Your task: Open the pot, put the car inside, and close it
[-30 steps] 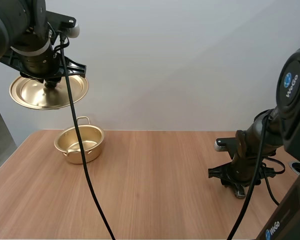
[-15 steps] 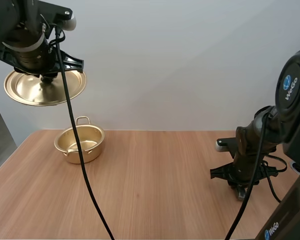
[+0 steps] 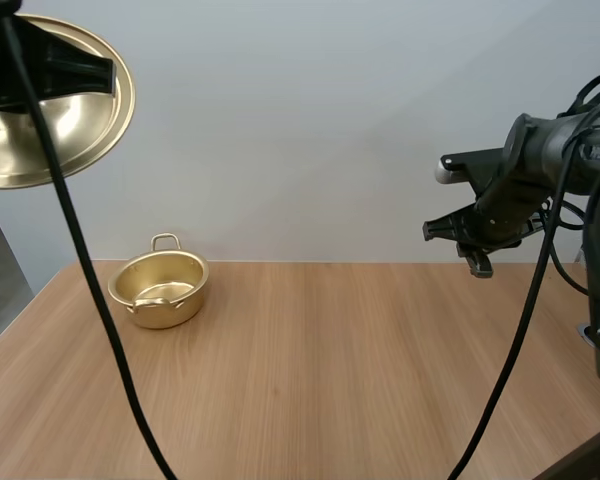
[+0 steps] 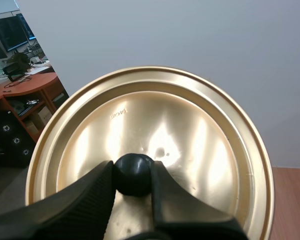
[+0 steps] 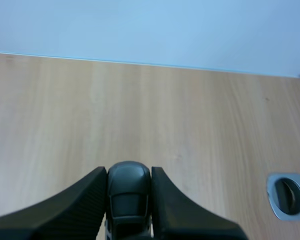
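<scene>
Gold-coloured lid (image 4: 190, 140) hangs high over the left end of the table (image 3: 330, 370), tilted, and you have the left gripper (image 4: 133, 167) clamped on its black knob (image 4: 132, 181). Your right gripper (image 5: 129, 172) is raised well above the table's right side, its fingers pinching the small dark car (image 5: 129, 200). Compared with a second ago, your left arm has climbed and the lid leans more on edge; your right arm has lifted from tabletop height. Count one pot (image 3: 160, 288), open and standing at the table's far left, one lid, one car and two grippers.
</scene>
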Robot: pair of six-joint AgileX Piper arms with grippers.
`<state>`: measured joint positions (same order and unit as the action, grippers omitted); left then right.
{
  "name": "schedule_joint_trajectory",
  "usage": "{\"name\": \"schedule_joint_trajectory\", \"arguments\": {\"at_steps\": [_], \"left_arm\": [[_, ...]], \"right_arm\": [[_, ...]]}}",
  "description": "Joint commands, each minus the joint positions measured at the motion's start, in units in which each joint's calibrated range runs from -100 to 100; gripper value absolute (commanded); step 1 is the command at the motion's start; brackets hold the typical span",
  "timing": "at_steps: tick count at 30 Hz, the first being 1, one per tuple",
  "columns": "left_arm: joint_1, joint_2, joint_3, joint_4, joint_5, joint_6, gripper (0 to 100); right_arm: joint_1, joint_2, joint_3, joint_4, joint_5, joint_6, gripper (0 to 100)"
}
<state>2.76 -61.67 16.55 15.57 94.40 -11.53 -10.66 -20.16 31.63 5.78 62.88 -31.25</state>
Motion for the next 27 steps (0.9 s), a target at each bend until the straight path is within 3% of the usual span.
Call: {"name": "schedule_joint_trajectory", "arguments": {"at_steps": [1,4,16,24,27], "left_arm": [[0.03,-3.30,-0.04,-0.92,4.35,0.91,0],[0.03,-5.19,-0.04,-0.81,5.37,1.31,0],[0.03,-6.43,-0.04,1.26,5.60,1.31,0],[0.03,-6.43,-0.04,12.69,5.60,1.31,0],[0.03,-7.04,-0.04,13.45,5.60,1.31,0]], "right_arm": [[0.84,-0.07,-3.89,29.86,8.51,-17.72,0],[3.33,0.07,-6.32,33.10,7.96,-19.49,0],[18.34,9.50,-13.09,31.62,5.16,-19.49,0],[25.16,21.48,-19.14,23.96,-1.81,-19.49,0],[26.63,25.80,-22.78,23.96,-1.81,-19.49,0]]}}
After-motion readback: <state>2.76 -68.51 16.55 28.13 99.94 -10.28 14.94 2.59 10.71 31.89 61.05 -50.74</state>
